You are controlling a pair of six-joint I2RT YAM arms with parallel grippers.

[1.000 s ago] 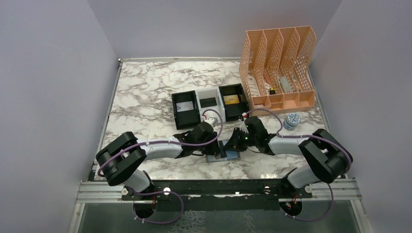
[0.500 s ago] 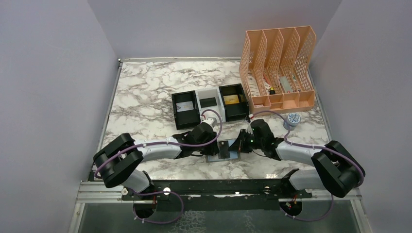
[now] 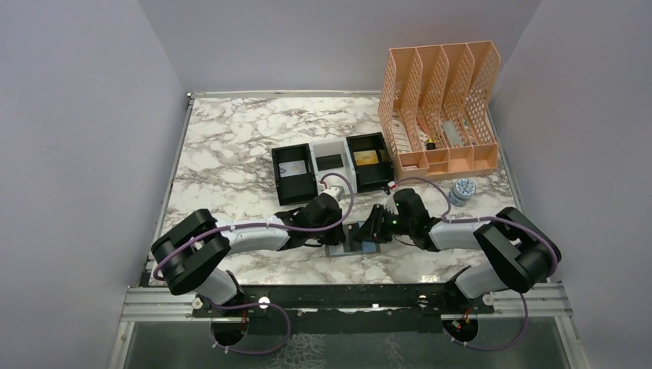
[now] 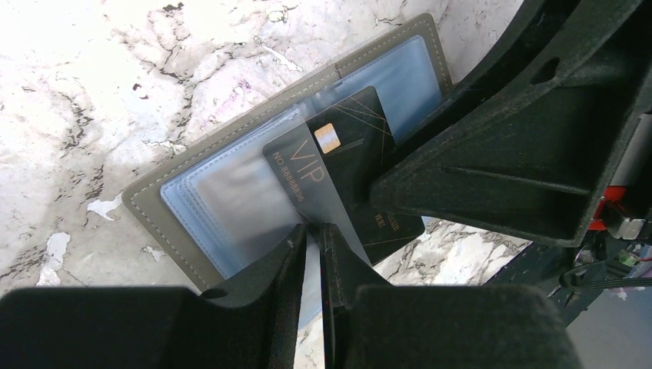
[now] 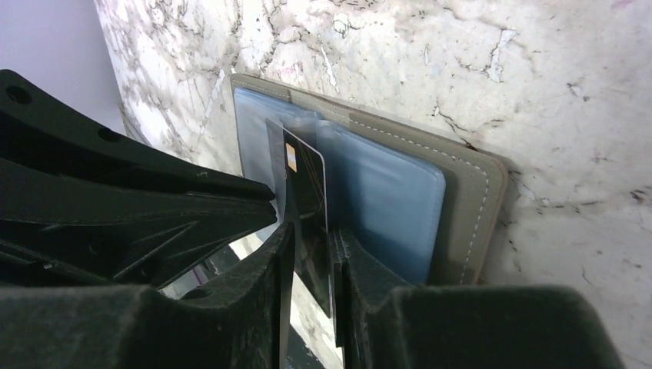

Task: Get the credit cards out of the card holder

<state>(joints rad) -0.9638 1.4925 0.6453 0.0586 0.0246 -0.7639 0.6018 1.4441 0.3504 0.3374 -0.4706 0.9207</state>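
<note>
Surface: the white and grey marble surface (image 3: 231, 146) carries everything.
Arms: the grey and black left arm (image 3: 254, 234) and right arm (image 3: 461, 229) lie low and meet at the near middle.
Rack: the tall peach mesh plastic file rack (image 3: 438, 108) stands far back on the right.
Tray: the black-and-white plastic tray with three boxes (image 3: 296, 196) sits in the middle, just left of the rack. A flat yellow thing lies in its right box.
Card holder: the flat grey-brown card holder with blue see-through pockets (image 4: 207, 207) lies open on the surface, near the front, right under both sets of fingers.
Left fingers: the black left fingers (image 4: 284, 269) are pinched together on a clear pocket sheet of the card holder.
Right fingers: the black right fingers (image 5: 269, 269) press on the card, one on each side.
Card: the thin black plastic card with a gold chip and the word VIP (image 4: 346, 161) sticks out past the holder's edge, partly behind a clear sheet.
Tin: a small round blue and white tin (image 3: 462, 189) sits just in front of the rack.
</note>
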